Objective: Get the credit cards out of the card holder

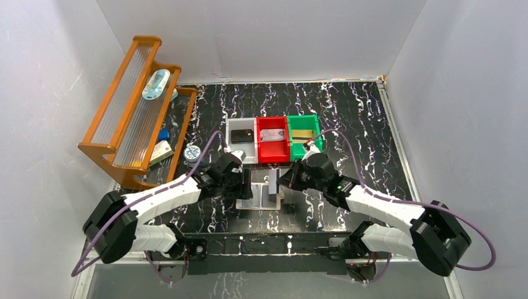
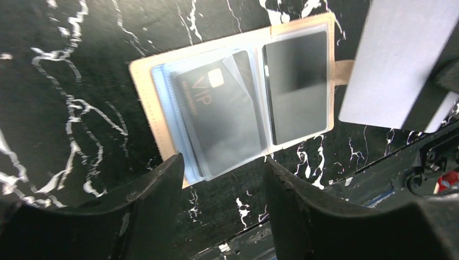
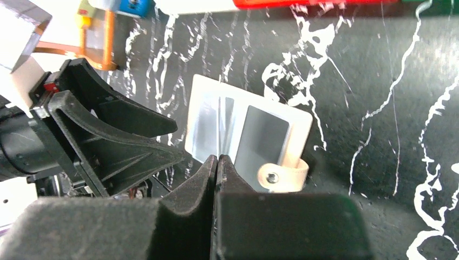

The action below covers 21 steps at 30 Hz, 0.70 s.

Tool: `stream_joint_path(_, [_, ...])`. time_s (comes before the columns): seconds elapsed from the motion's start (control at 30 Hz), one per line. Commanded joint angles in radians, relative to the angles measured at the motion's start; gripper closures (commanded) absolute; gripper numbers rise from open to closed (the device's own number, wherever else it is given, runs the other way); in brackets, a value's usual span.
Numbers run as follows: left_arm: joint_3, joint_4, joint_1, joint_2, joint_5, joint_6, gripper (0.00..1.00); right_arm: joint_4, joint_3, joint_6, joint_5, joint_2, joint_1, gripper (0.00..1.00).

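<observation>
The holder (image 2: 146,103) lies open on the table (image 2: 65,81), in the upper middle of the left wrist view, with a black VIP card (image 2: 222,116) in its left pocket. The right gripper (image 3: 217,160) has its fingers pinched on a grey card (image 2: 398,54) at upper right. The left gripper (image 2: 224,160) has its fingers apart at the holder's lower edge.
</observation>
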Motion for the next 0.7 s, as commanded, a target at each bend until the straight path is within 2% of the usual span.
stream_joint_path(0.0, [0.058, -0.129, 0.004, -0.099, -0.188, 0.031, 0.42, 0.006, 0.074, -0.090, 0.063, -0.076, -0.002, 1.00])
stream_joint_path(0.1, [0.071, -0.193, 0.009, -0.139, -0.306, 0.043, 0.34, -0.014, 0.111, -0.149, 0.098, -0.102, -0.002, 1.00])
stream_joint_path(0.2, [0.054, -0.202, 0.045, -0.140, -0.308, 0.055, 0.29, -0.050, 0.155, -0.221, 0.143, -0.109, -0.003, 1.00])
stream_joint_path(0.3, [0.055, -0.199, 0.119, -0.116, -0.259, 0.067, 0.26, -0.062, 0.199, -0.316, 0.178, -0.100, -0.003, 1.00])
stream_joint_path(0.43, [0.081, -0.204, 0.274, -0.125, -0.129, 0.113, 0.18, 0.089, 0.192, -0.424, 0.175, -0.113, -0.004, 1.00])
stream_joint_path(0.5, [0.083, -0.195, 0.335, -0.147, -0.061, 0.142, 0.14, 0.111, 0.217, -0.461, 0.187, -0.093, -0.007, 1.00])
stream_joint_path(0.67, [0.074, -0.169, 0.354, -0.207, 0.032, 0.186, 0.09, 0.033, 0.354, -0.624, 0.184, 0.032, -0.014, 1.00])
